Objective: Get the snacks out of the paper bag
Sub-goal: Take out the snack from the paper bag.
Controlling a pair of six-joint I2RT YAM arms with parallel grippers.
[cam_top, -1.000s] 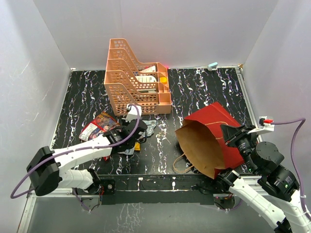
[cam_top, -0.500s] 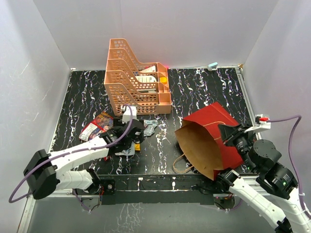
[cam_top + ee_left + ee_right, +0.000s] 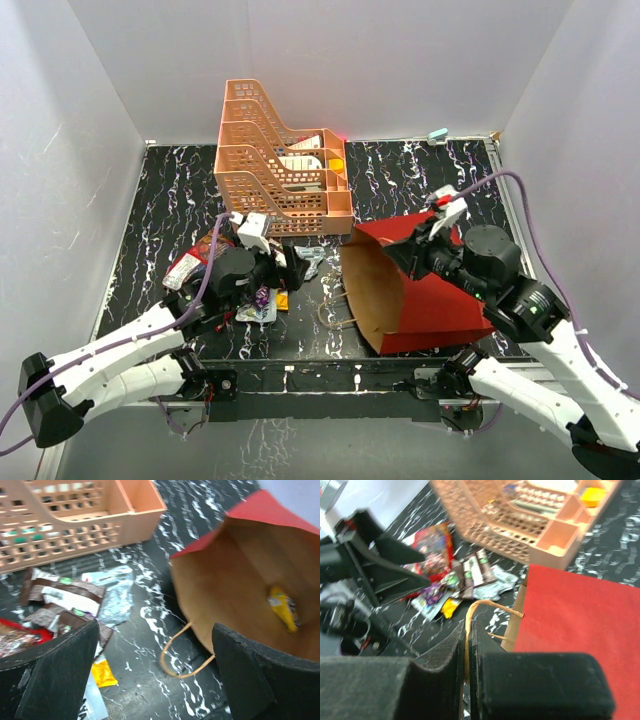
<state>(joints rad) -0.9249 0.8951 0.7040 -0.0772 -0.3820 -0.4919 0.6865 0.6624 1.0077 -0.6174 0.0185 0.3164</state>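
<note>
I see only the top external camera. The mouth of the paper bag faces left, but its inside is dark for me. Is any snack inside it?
Observer: Yes. The left wrist camera looks into the paper bag, and one yellow packet lies deep inside.
Operator: Does the left gripper hold anything?
Observer: No. The left gripper is wide open, with nothing between its fingers.
Operator: How does the right gripper hold the bag?
Observer: The right wrist camera shows the right gripper shut on a thin cord handle, not on the paper wall.
</note>
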